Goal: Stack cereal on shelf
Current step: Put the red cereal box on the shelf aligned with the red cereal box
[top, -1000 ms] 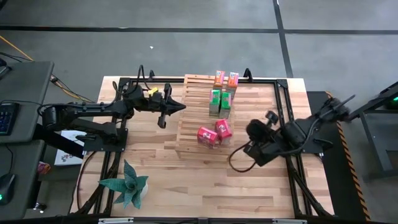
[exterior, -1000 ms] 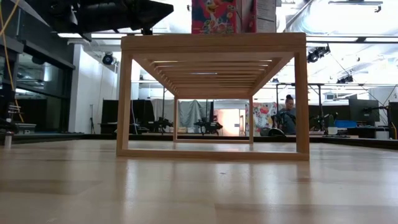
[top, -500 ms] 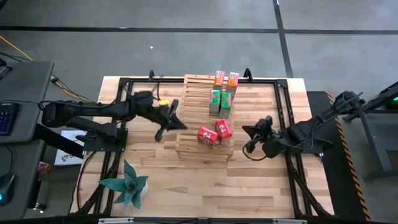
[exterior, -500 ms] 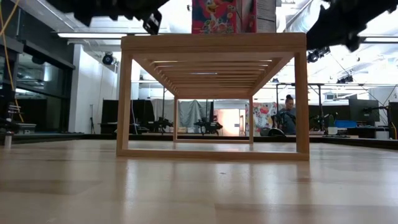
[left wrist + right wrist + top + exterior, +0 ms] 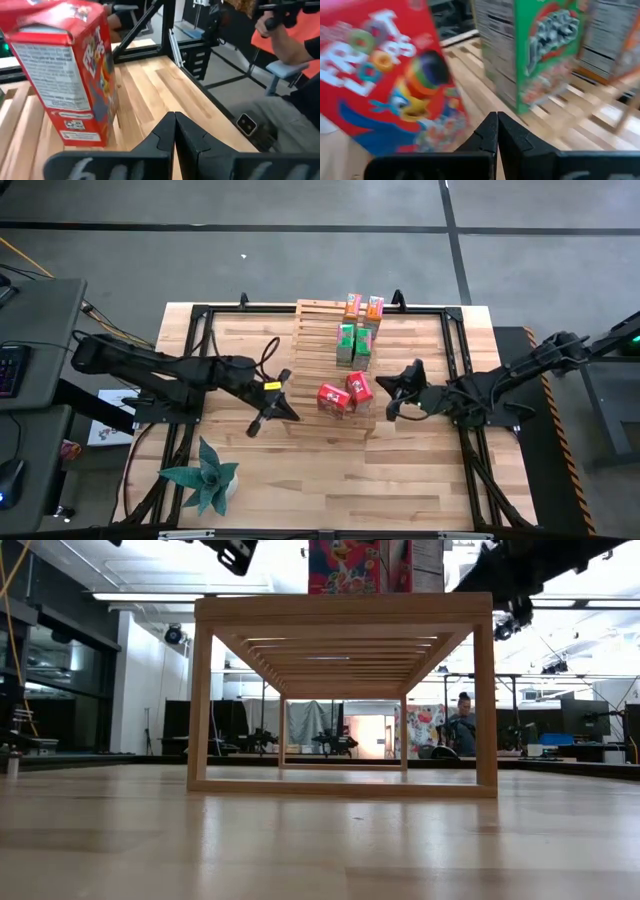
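The slatted wooden shelf (image 5: 322, 370) stands mid-table. On it stand cereal boxes: two orange (image 5: 362, 306) on its far end, two green (image 5: 354, 343) in the middle, two red (image 5: 343, 393) on its near end. My left gripper (image 5: 290, 413) is shut at the shelf's near left corner and points past the red boxes (image 5: 70, 75). My right gripper (image 5: 380, 385) is shut just right of the red boxes, facing a red box (image 5: 385, 80) and a green one (image 5: 540, 50). The low view shows the shelf (image 5: 340, 610) with a red box (image 5: 343, 567) on top.
A teal spiky plant (image 5: 205, 475) stands near the table's front left corner. Black frame rails (image 5: 455, 360) run along the table's sides. The room behind holds a person (image 5: 285, 30) seated beyond the table's edge and another (image 5: 465, 725) farther off.
My left gripper has swung from beside the shelf's far left part toward the near edge, ending at the shelf's near left corner. My right gripper has come down and turned from pointing toward the table to lying nearly level, its tip now close beside the red boxes.
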Tool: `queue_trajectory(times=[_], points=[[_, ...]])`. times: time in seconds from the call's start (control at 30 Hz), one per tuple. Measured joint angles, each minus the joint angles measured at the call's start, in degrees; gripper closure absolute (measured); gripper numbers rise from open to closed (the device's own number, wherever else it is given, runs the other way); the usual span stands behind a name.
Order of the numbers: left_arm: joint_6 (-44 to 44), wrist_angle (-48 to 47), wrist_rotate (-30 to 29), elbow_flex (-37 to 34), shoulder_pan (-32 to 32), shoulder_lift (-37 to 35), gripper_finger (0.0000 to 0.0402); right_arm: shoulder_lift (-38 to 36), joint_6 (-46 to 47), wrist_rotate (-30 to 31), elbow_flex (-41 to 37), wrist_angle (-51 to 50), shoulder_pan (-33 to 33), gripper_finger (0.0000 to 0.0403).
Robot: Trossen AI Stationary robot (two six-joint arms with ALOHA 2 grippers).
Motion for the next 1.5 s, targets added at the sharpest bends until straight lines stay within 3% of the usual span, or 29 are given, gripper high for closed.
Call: queue_trajectory(times=[0.3, 0.53, 1.13, 1.5], points=[[-1.65, 1.63, -0.88, 3.82, -0.3, 7.43, 0.0401, 0.05, -2.16, -3.96, 0.0, 3.6, -0.74, 0.0403], [-1.9, 0.99, -10.43, 8.23, -0.68, 13.04, 0.0401, 0.05, -2.04, -5.36, 0.0, 4.12, -0.74, 0.0403], [-3.2, 1.49, -10.64, 9.09, -0.14, 14.04, 0.0401, 2.74, 0.58, -14.15, 0.02, 8.92, -0.69, 0.0403], [-3.18, 1.19, -16.53, 9.09, 0.24, 14.07, 0.0401, 2.71, 0.86, -16.95, 0.02, 9.95, -0.69, 0.0403]])
